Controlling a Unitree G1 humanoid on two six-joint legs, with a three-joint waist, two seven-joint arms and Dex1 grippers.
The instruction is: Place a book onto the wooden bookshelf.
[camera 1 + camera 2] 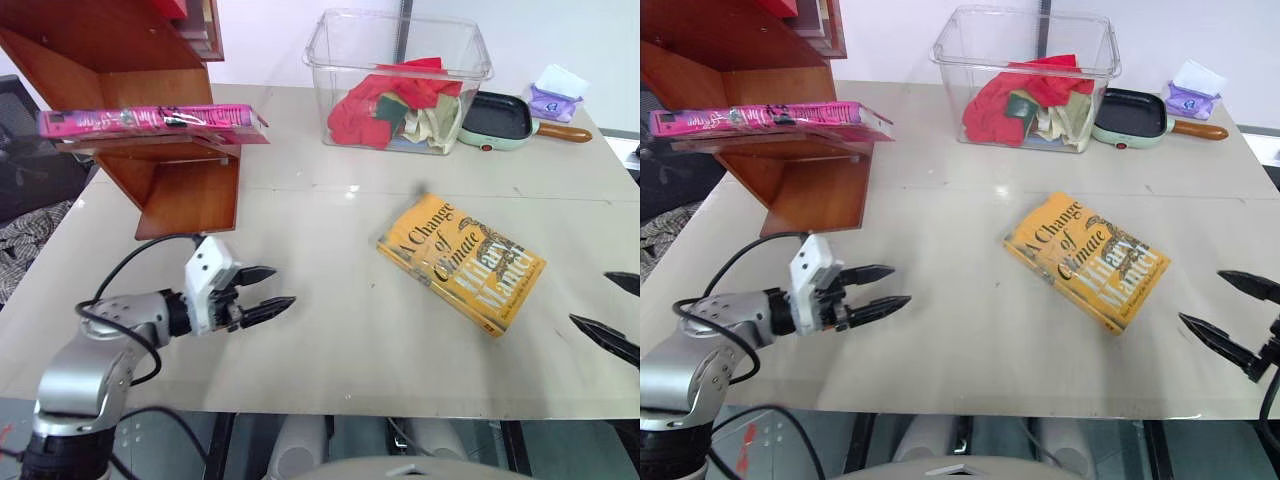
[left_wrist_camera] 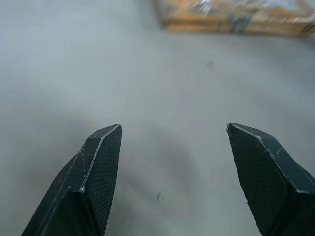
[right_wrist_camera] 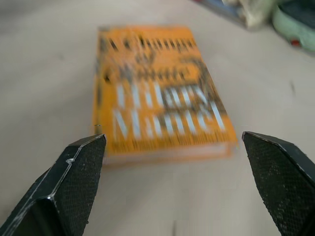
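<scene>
Book [image 1: 150, 120], pink, already lies flat on the bookshelf [image 1: 180, 190] ledge at far left, long axis left-right, well beyond the nearer left gripper [image 1: 262, 292], while the right gripper [image 1: 1230, 320] hangs near right, both fingers spread, empty.

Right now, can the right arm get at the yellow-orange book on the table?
Probably yes. The right gripper is open and empty beside the yellow-orange book, which lies flat on the table with only bare tabletop between them.

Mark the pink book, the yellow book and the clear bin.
pink book [image 1: 150, 120], left eye view, middle of its side.
yellow book [image 1: 462, 262], left eye view, cover centre.
clear bin [image 1: 345, 60], left eye view, front wall.
</scene>
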